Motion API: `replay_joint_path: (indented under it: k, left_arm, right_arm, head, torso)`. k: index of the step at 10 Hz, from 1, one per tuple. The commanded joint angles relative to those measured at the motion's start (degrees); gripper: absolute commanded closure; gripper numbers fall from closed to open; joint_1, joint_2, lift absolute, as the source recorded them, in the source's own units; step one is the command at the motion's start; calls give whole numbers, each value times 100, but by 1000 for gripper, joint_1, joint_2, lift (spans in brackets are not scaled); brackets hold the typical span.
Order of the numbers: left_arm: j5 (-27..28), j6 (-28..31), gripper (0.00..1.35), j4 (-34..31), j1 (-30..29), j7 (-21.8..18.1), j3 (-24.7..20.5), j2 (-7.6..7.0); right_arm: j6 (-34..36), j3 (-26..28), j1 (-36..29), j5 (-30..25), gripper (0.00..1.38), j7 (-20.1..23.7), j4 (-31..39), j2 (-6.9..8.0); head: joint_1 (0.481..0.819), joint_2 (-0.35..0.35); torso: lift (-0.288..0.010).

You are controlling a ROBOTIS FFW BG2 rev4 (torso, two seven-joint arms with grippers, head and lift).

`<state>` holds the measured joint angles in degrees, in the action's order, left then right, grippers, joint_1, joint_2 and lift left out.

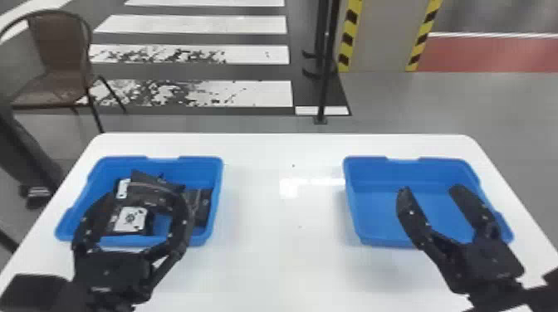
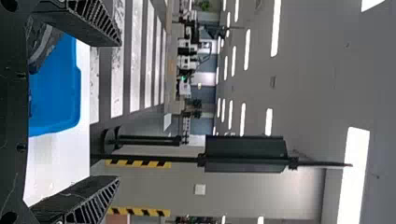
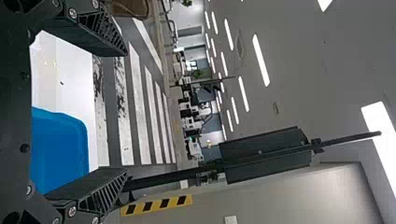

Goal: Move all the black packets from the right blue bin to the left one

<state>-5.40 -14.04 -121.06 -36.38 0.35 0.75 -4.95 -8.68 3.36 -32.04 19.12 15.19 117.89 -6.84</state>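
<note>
Your 2 blue bins stand apart on the white tabletop point(image 1: 265, 257). The black packets point(image 1: 155, 190) lie jumbled in the left bin point(image 1: 218, 178), left of centre in the head view. Your left hand point(image 1: 144, 193) hangs over them, fingers wide apart, gripping nothing. Your right hand point(image 1: 430, 190) is over the right bin point(image 1: 373, 182), lower right, also spread wide and empty.

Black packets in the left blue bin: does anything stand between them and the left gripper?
Nothing visible does: the open left gripper appears above the open-topped left blue bin that holds the black packets.
</note>
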Motion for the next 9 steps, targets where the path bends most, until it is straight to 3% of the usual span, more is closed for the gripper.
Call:
replay_joint_path:
  k: [1, 7, 9]
  left_arm:
    - [-20, -341, -2, -93, -229, 264, -6, 65]
    - [-65, -144, -2, -79, -145, 290, 268, -41]
    - [-65, -144, -2, -79, -145, 290, 268, -41]
  right_arm:
    - [-131, 30, -129, -38, 159, -69, 73, 33]
    - [66, 30, -129, -38, 160, -104, 87, 51]
    - [263, 18, -298, -141, 160, -333, 453, 51]
  head:
    - [695, 3]
    - [695, -11]
    - [695, -16]
  torso:
    - [-140]
    - [-140]
    - [-140]
